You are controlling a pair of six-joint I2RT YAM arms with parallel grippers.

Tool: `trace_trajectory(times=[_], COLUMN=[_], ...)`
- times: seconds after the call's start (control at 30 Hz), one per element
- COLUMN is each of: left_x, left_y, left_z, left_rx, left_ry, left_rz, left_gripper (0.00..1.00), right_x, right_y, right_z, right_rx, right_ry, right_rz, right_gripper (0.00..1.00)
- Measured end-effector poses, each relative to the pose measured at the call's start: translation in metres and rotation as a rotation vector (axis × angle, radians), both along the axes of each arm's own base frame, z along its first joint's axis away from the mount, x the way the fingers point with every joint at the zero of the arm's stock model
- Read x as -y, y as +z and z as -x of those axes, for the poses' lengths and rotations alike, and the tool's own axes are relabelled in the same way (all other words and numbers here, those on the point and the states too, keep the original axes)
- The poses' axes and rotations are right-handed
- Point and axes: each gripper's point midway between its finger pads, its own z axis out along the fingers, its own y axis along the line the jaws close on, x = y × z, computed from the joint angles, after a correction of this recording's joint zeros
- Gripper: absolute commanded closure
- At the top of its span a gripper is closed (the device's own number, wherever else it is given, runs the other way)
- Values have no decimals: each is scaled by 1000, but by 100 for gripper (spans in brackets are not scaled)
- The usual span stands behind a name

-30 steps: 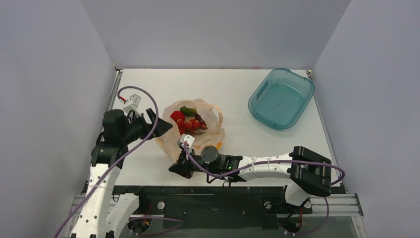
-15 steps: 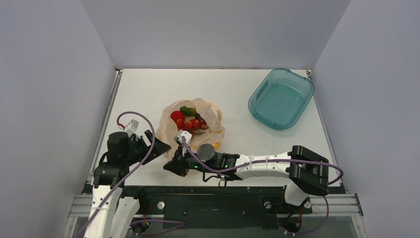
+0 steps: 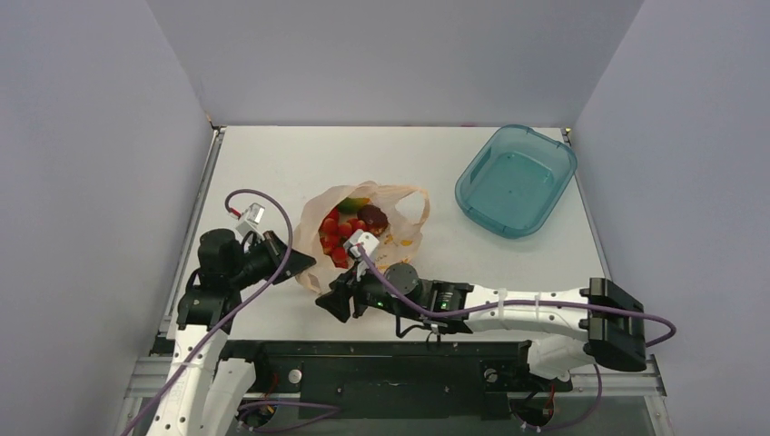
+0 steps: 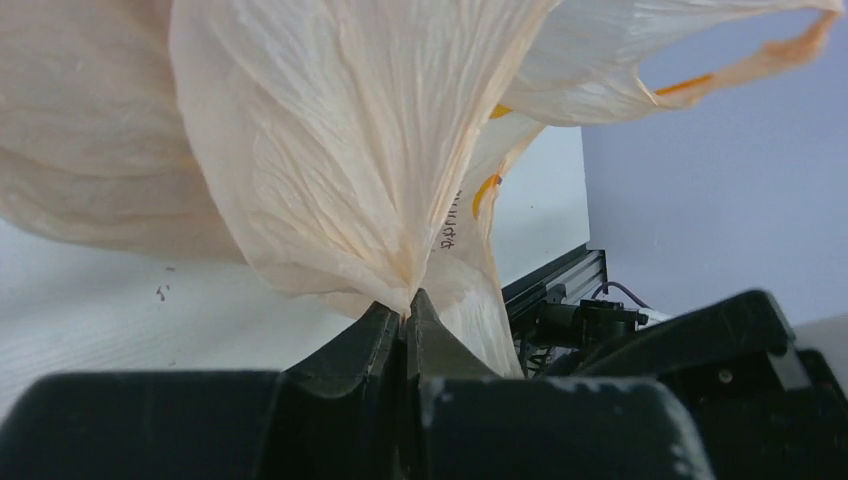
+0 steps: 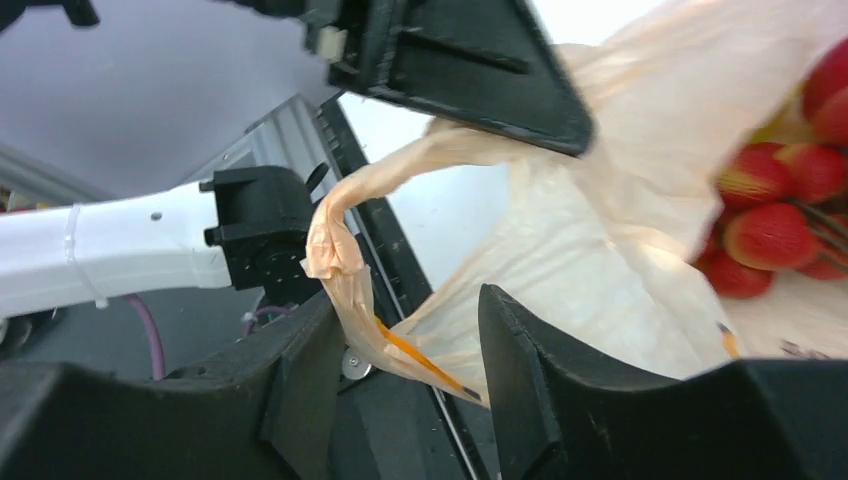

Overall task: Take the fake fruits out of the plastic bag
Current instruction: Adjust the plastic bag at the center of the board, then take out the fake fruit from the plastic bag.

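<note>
The plastic bag (image 3: 399,211) lies mid-table with its mouth facing up, pale orange and crinkled. Inside it show the fake fruits: a red berry cluster (image 3: 337,232), a dark maroon fruit (image 3: 374,216) and a yellow-green piece (image 3: 354,202). My left gripper (image 3: 306,265) is shut on the bag's near-left edge; in the left wrist view the film (image 4: 330,150) bunches into the closed tips (image 4: 407,308). My right gripper (image 3: 334,301) stands open at the bag's near side. A twisted bag handle (image 5: 345,270) hangs loose between its fingers (image 5: 525,340), beside the red berries (image 5: 770,235).
A teal translucent tub (image 3: 516,180) stands at the back right. The table's near edge and black frame rail (image 3: 390,350) run just below both grippers. The left gripper's black finger (image 5: 470,70) fills the top of the right wrist view.
The left gripper came down to the bag's near-left edge and shut on it. The right gripper opened off the bag. The bag's mouth spread and shifted right.
</note>
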Motion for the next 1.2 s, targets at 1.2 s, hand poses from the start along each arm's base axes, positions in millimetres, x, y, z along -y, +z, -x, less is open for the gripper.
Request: trace_trajectory(times=[1.2], left_x=[37], left_y=[-4], left_z=[16], left_rx=[138], left_ry=[-400], left_rz=[-135], left_gripper=[100], right_x=[64], right_y=[-81], right_z=[-137], right_rx=[-102], right_ry=[-439], right_rz=[297], right_gripper=[55])
